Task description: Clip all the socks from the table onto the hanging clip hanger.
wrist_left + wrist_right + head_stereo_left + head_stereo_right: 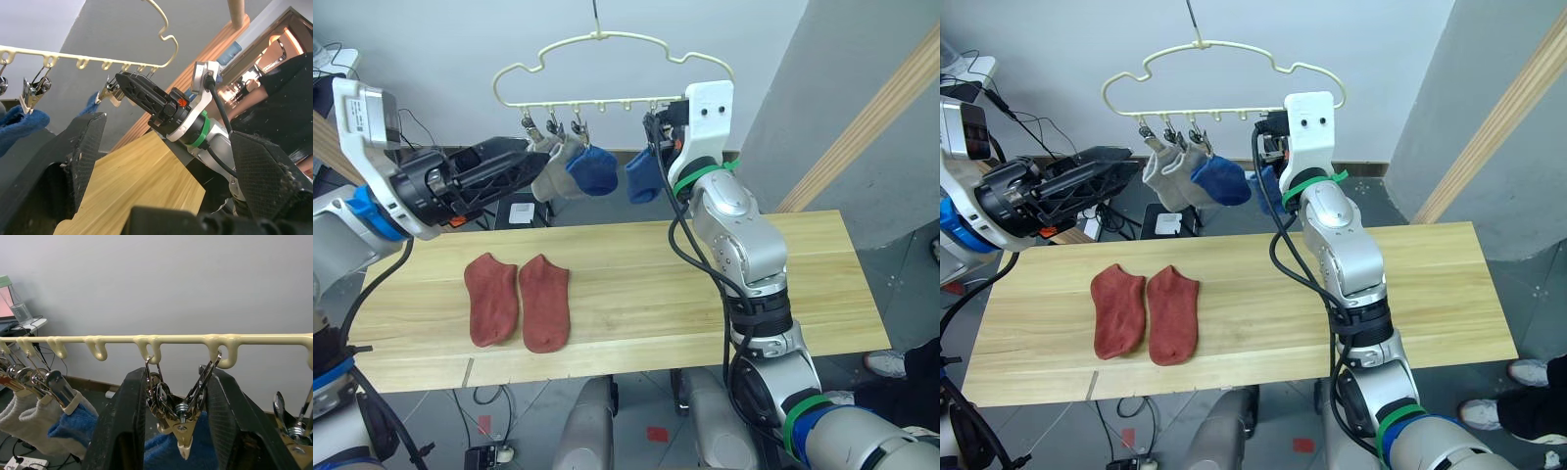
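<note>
The pale-yellow clip hanger (607,101) hangs over the table's far edge. Two grey socks (548,171) and a blue sock (595,171) hang from its left clips. A second blue sock (643,178) hangs just under my raised right gripper (658,132). In the right wrist view that gripper (178,382) stands open with two metal clips (188,416) between its fingers and blue fabric below; whether a clip bites the sock is unclear. My left gripper (524,162) is open and empty beside the grey socks. Two rust-red socks (491,299) (544,302) lie flat side by side on the table (636,294).
A wooden beam (871,127) leans against the wall at the right. A person's shoe (886,362) is on the floor past the table's right end. Cables and equipment sit behind the table at the left (519,211).
</note>
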Motion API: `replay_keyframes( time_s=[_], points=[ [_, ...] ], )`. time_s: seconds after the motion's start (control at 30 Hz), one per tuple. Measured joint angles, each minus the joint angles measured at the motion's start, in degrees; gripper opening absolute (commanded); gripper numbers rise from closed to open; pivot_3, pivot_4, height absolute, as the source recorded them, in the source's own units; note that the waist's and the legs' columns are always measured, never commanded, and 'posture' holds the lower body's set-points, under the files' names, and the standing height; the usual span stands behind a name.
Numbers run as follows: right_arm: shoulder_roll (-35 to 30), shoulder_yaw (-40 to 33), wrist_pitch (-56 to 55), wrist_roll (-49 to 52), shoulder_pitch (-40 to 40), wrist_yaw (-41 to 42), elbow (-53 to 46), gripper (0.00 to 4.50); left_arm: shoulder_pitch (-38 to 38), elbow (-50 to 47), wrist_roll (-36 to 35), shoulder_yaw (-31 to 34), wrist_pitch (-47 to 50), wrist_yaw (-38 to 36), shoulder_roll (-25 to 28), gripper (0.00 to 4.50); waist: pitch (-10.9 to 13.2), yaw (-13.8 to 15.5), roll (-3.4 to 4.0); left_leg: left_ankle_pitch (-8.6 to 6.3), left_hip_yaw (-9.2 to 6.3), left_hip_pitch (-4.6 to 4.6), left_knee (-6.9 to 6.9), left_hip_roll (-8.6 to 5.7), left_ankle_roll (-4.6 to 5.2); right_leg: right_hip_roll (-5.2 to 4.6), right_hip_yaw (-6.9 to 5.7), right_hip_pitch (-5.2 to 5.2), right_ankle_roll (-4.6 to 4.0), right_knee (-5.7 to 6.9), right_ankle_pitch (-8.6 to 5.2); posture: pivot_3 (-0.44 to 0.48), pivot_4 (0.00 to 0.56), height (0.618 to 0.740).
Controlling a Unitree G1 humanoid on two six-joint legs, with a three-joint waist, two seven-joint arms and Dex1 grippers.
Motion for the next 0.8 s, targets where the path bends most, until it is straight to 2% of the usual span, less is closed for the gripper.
replay_keyframes(
  time_s=[0.03,0.07,0.2,0.57,0.73,0.8],
  points=[
    [0.0,0.0,0.0,0.0,0.0,0.0,0.0,1.74,0.0,0.0,0.0,0.0,0.0,0.0,0.0,4.50,0.0,0.0,0.00,0.00,0.00,0.00,0.00,0.00,0.00,0.00,0.00,0.00,0.00,0.00,0.00,0.029,0.362,0.740],
    [0.0,-0.1,0.0,0.4,0.0,0.0,0.0,1.35,0.0,0.0,0.0,0.0,0.0,0.0,0.0,4.50,0.0,0.0,0.00,0.00,0.00,0.00,0.00,0.00,0.00,0.00,0.00,0.00,0.00,0.00,0.00,0.029,0.362,0.740],
    [-0.3,-0.6,0.1,0.9,0.0,0.1,0.0,0.34,0.0,0.0,0.0,0.0,0.0,0.0,0.0,4.50,0.0,0.0,0.00,0.00,0.00,0.00,0.00,0.00,0.00,0.00,0.00,0.00,0.00,0.00,0.00,0.027,0.362,0.740],
    [-0.7,-1.1,1.0,1.5,0.9,1.4,-1.4,0.34,0.0,0.0,0.0,0.0,0.0,0.0,0.0,4.50,0.0,0.0,0.00,0.00,0.00,0.00,0.00,0.00,0.00,0.00,0.00,0.00,0.00,0.00,0.00,0.025,0.362,0.740],
    [-1.5,-4.4,5.2,8.4,1.4,5.9,-3.6,0.34,0.4,0.0,0.3,0.0,0.0,-0.1,0.2,4.50,0.0,0.0,0.00,0.00,0.00,0.00,0.00,0.00,0.00,0.00,0.01,0.00,0.00,0.00,0.00,0.028,0.363,0.740],
    [-3.8,-6.4,8.2,13.0,1.4,9.3,-4.5,0.34,1.8,-0.1,1.1,-0.6,0.1,-0.1,1.2,4.50,0.0,0.0,0.00,0.00,0.00,0.00,-0.01,0.00,0.01,-0.01,0.01,0.00,0.00,-0.02,0.00,0.027,0.362,0.740]
  ],
)
